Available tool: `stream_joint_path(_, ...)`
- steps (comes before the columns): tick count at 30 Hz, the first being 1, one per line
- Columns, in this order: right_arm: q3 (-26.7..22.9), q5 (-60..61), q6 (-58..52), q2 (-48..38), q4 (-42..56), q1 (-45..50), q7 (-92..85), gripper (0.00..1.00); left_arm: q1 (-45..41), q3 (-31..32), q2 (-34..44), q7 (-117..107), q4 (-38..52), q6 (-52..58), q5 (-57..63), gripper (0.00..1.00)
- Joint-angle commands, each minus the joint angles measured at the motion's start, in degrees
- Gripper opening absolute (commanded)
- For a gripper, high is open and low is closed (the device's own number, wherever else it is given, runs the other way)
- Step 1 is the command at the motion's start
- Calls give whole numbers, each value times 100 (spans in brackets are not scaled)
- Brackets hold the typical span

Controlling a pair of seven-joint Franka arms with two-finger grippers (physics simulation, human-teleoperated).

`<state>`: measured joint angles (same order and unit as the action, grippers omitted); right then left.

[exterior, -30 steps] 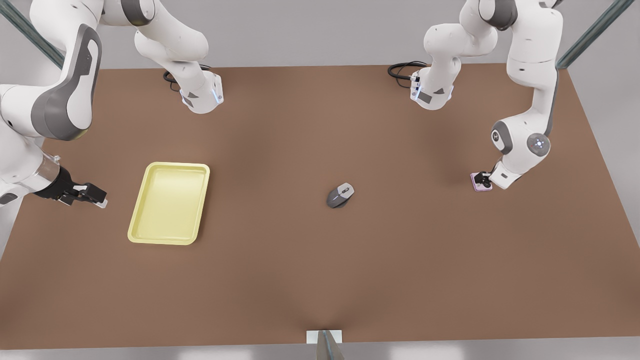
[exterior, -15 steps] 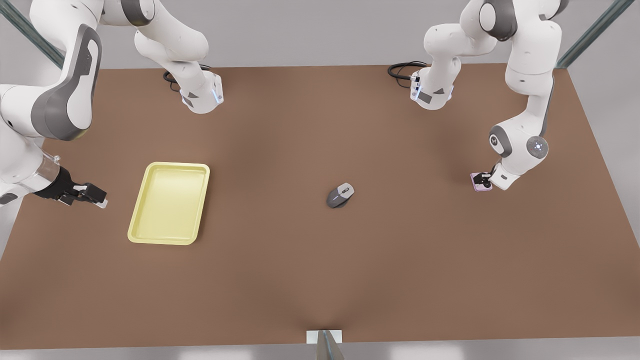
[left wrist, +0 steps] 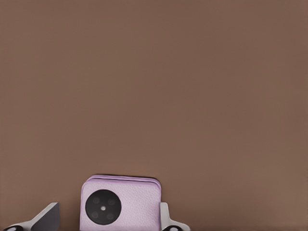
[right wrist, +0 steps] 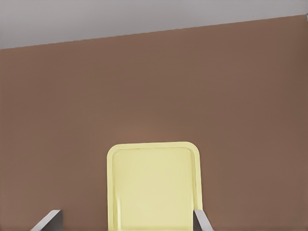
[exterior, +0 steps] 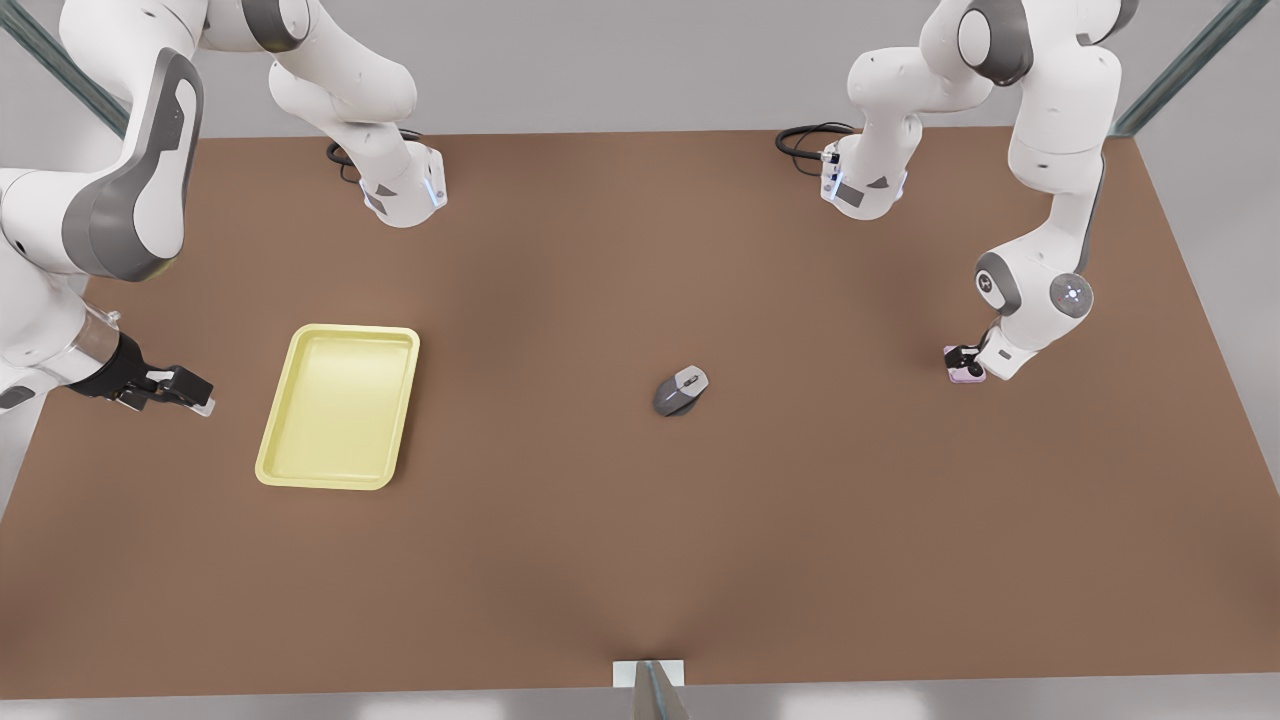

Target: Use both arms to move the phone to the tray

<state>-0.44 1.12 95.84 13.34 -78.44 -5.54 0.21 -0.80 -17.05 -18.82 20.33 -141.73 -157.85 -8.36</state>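
The pale lilac phone [exterior: 964, 377] lies flat on the brown table at the front view's right. My left gripper [exterior: 965, 357] is down over it. In the left wrist view the phone [left wrist: 120, 202] sits between the open fingers [left wrist: 48, 217]; one finger is at its edge and the other stands a little apart. The pale yellow tray [exterior: 340, 329] rests at the front view's left. My right gripper [exterior: 195, 395] waits open just left of it. Seen from the right wrist, the tray [right wrist: 153, 145] lies ahead of the spread fingers [right wrist: 199, 219].
A grey computer mouse [exterior: 681, 390] sits mid-table between the phone and the tray. Both arm bases [exterior: 405, 190] stand along the far table edge, with black cables beside them. A small bracket [exterior: 648, 675] marks the near edge.
The left arm's wrist and elbow have shifted slightly toward the front view's left and settled over the phone. The phone, the tray and the right arm have not moved.
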Motion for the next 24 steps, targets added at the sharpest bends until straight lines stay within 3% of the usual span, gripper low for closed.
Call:
stream_joint_path(1,0,2,-4,-7,4,0,-4,100,1,0,-17,59,-4,-18,-8,100)
stream_joint_path(7,0,2,5,-7,-5,0,-4,100,1,44,-105,68,5,-53,-52,100)
stream_joint_path(9,0,2,-4,-7,4,0,-4,100,1,44,-105,68,5,-53,-52,83)
stream_joint_path(10,0,2,5,-7,4,0,-4,100,1,44,-105,68,5,-53,-43,82)
stream_joint_path(19,0,2,5,-7,4,0,-4,100,-16,167,-96,50,75,-18,-52,80)
stream_joint_path(22,0,2,-4,-7,-5,0,-4,100,-157,756,10,-819,637,403,-96,80)
stream_joint_path(24,0,2,-4,2,4,0,-4,100,-1026,950,-104,-2391,1419,1141,-96,80)
